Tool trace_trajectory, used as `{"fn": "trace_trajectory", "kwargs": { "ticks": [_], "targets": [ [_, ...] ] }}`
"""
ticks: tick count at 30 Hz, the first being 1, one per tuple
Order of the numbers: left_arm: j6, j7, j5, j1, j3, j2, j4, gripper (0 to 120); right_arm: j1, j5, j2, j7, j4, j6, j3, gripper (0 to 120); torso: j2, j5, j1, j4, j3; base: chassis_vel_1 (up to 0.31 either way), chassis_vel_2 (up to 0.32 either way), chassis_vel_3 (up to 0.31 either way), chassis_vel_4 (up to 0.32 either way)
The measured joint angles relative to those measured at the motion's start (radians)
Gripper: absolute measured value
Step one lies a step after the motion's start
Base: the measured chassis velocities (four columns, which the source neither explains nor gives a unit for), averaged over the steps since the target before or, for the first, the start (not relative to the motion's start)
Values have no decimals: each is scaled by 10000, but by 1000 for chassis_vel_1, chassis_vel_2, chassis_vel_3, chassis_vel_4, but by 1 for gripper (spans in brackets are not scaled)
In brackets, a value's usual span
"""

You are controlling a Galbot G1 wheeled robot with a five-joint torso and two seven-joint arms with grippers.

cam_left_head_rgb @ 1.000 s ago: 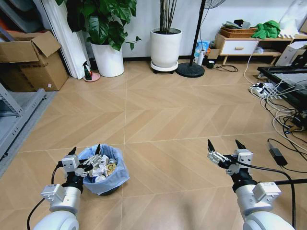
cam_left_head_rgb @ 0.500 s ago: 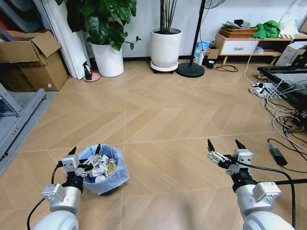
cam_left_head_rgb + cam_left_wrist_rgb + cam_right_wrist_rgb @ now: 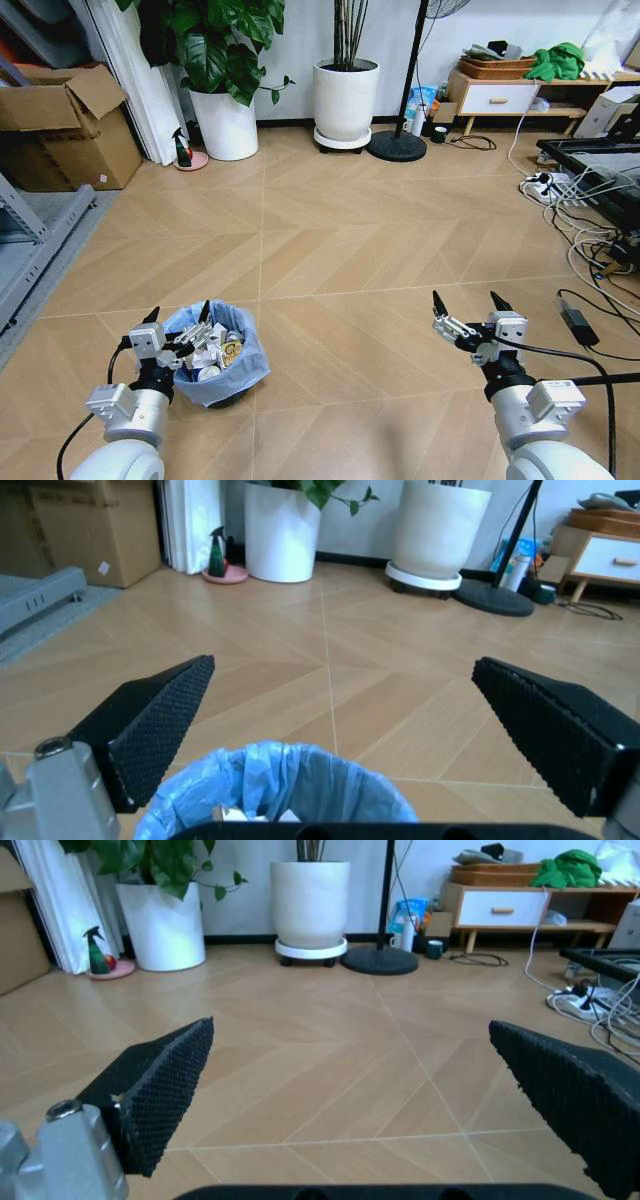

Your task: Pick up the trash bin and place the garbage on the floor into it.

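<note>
The trash bin (image 3: 222, 362) stands on the floor (image 3: 340, 240) at the lower left, its light blue bag draped over the rim and garbage (image 3: 212, 352) piled inside: white wads, wrappers and packets. My left gripper (image 3: 178, 318) hovers open over the bin's near-left rim, holding nothing. The left wrist view shows the blue bag rim (image 3: 280, 780) just below the spread fingers (image 3: 150, 727). Over bare floor at the lower right, my right gripper (image 3: 466, 303) hangs open and empty, its fingers (image 3: 160, 1087) wide apart.
Two white plant pots (image 3: 345, 100) and a fan stand base (image 3: 397, 146) line the far wall. Cardboard boxes (image 3: 65, 125) and a metal rack sit left. Cables and a power strip (image 3: 545, 185) lie at the right, with a black adapter (image 3: 578, 320) close to my right arm.
</note>
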Motion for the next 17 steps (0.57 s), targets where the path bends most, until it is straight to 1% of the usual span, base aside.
{"fn": "trace_trajectory", "kwargs": {
  "ticks": [17],
  "targets": [
    [1, -1, -1, -1, 0, 0, 5, 100, 1, 1, 0, 0, -6, 0, 0, 100, 0, 0, 0, 0, 0, 0, 0, 0, 0]
  ]
}}
